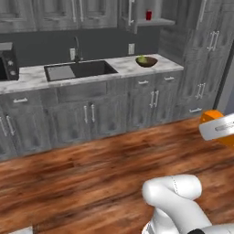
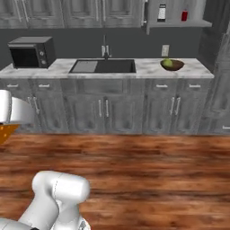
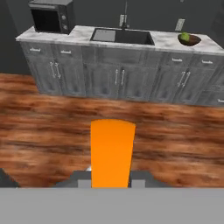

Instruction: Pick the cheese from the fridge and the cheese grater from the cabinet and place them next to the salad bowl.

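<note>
- Kitchen counter (image 2: 148,68) of pale marble runs across the upper part of all three views, above grey cabinet doors, with a wood-plank floor filling the lower half.
- On it, the salad bowl (image 2: 172,64) sits at the upper right of the right base view, to the right of the sink (image 2: 103,66); a microwave (image 2: 31,52) stands at the upper left.
- The cheese (image 3: 112,153) is an orange slab at the lower centre of the hand view, rising from between the gripper (image 3: 111,178) fingers; the gripper is clenched on it, a dark finger flanking each side.
- Its long axis runs bottom to top in the hand view, the free end pointing up the frame toward the counter.
- In the left base view the cheese shows at the right edge, mid-height, partly behind the white hand.
- Judged from this: the cheese is out of the fridge and in transit, well apart from the bowl, so setting it down is still to do.
- The cheese grater (image 2: 161,13) stands on the shelf of the open cabinet (image 2: 179,22) at the upper right of the right base view, beside a red bottle (image 2: 184,15); it looks untouched, so that whole fetch remains.
</note>
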Tool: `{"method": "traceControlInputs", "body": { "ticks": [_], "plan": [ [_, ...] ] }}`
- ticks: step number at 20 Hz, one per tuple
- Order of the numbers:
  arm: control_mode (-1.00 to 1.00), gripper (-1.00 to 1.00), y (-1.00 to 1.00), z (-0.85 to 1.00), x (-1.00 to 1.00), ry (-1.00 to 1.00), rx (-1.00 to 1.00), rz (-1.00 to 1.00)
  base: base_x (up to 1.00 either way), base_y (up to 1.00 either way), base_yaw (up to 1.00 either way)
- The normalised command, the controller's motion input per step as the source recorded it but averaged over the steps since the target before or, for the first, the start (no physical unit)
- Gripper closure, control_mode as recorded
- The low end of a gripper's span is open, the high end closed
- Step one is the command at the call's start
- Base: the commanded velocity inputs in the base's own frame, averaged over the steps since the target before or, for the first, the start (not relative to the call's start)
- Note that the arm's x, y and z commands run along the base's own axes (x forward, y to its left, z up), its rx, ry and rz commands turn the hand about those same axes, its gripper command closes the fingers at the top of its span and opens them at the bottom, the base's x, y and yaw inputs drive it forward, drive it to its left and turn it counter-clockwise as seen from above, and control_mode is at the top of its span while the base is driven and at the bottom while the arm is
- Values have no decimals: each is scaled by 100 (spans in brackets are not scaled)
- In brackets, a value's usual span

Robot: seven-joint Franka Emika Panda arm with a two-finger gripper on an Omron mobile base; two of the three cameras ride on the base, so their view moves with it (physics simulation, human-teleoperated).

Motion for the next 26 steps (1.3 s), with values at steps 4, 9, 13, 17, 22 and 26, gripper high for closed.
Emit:
{"method": "traceControlInputs", "body": {
  "ticks": [4,9,13,17,22,26],
  "plan": [
    [100,100,0,0,0,0,0,0,100,-82,-14],
    [100,100,0,0,0,0,0,0,100,-88,-8],
    [100,100,0,0,0,0,0,0,100,-66,-4],
    [100,100,0,0,0,0,0,0,100,-36,-7],
    [100,100,0,0,0,0,0,0,100,-14,-8],
    [100,100,0,0,0,0,0,0,100,-7,-7]
  ]
}}
